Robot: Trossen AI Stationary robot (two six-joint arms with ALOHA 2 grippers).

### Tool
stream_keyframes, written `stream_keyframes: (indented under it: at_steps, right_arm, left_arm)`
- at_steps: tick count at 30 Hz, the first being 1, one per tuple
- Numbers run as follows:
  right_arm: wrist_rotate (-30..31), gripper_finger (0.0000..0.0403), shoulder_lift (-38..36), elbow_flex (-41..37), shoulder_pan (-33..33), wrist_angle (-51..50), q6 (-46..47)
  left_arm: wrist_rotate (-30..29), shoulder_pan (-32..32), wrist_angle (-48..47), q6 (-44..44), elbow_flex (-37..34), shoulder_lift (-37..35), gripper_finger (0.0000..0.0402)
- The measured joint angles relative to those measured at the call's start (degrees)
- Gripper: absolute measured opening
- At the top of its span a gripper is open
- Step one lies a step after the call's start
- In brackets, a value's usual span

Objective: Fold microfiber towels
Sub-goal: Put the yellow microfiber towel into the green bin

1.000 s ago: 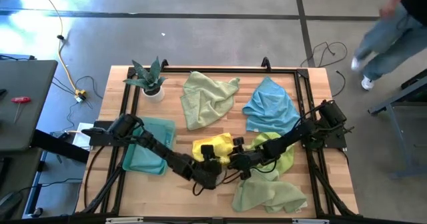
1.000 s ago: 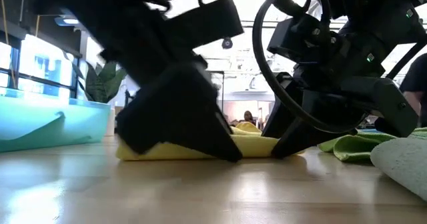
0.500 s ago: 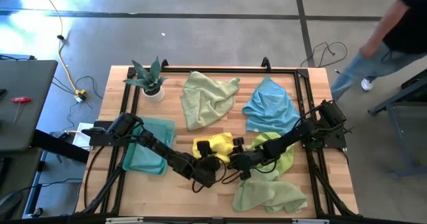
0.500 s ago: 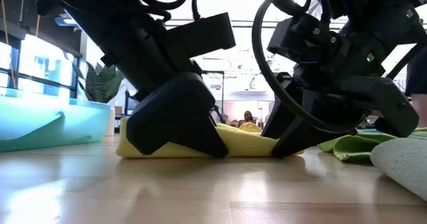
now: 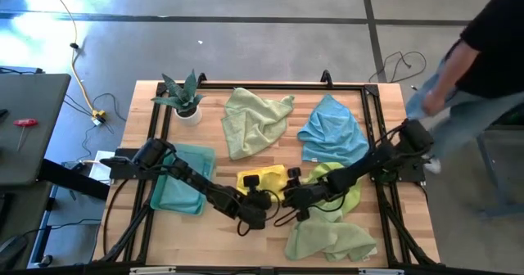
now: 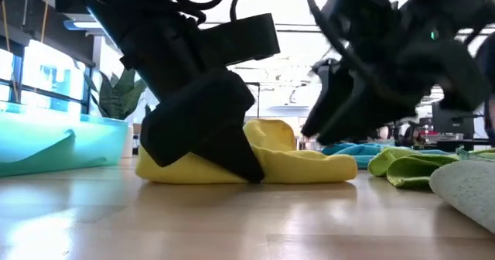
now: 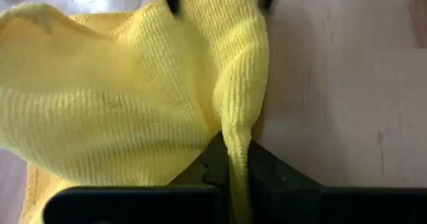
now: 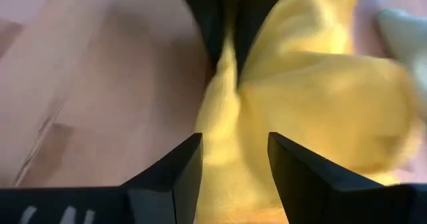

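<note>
From above, the yellow towel [image 5: 268,179] is seen near the table's front centre, between the left gripper [image 5: 255,207] and right gripper [image 5: 296,200]. At table level it lies bunched. In the left wrist view, a thin fold is pinched in shut fingers [image 7: 263,173]; it could be pulled free. In the right wrist view, the fingers [image 8: 179,163] appear parted, apparently empty, so the towel may drag unevenly

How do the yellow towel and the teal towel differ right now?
The yellow towel lies bunched at the table's middle front, while the teal towel lies flat at the left side. The left gripper is shut on a fold of the yellow towel and the right gripper hovers open over it; nothing grips the teal towel. The yellow one rests on the wooden table, the teal one in the teal bin.
</note>
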Motion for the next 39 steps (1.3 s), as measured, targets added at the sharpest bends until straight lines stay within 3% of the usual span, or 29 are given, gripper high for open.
stream_keyframes:
  at_steps: [7,11,18,27,39]
  right_arm:
    - [0.61,0.0163,-12.62,0.04,-0.02,-9.55,2.92]
    - [0.82,0.0163,-20.9,0.09,0.0,-14.97,7.97]
    - [2.41,0.0163,-30.12,0.15,0.63,-21.53,15.06]
    - [6.2,0.0163,-31.53,0.13,1.81,-26.44,14.49]
    - [6.54,0.0163,-31.4,0.16,1.62,-30.29,11.02]
  left_arm:
    - [6.64,0.88,-8.99,0.0,6.63,-1.97,0.0003]
    - [6.89,1.86,-14.01,-3.08,9.31,-4.56,0.0002]
    - [9.97,4.31,-29.69,-14.43,13.47,-11.25,0.0001]
    - [8.51,6.88,-42.9,-21.58,14.87,-23.75,0.0]
    - [2.98,4.99,-74.48,-40.47,14.95,-36.19,0.0]
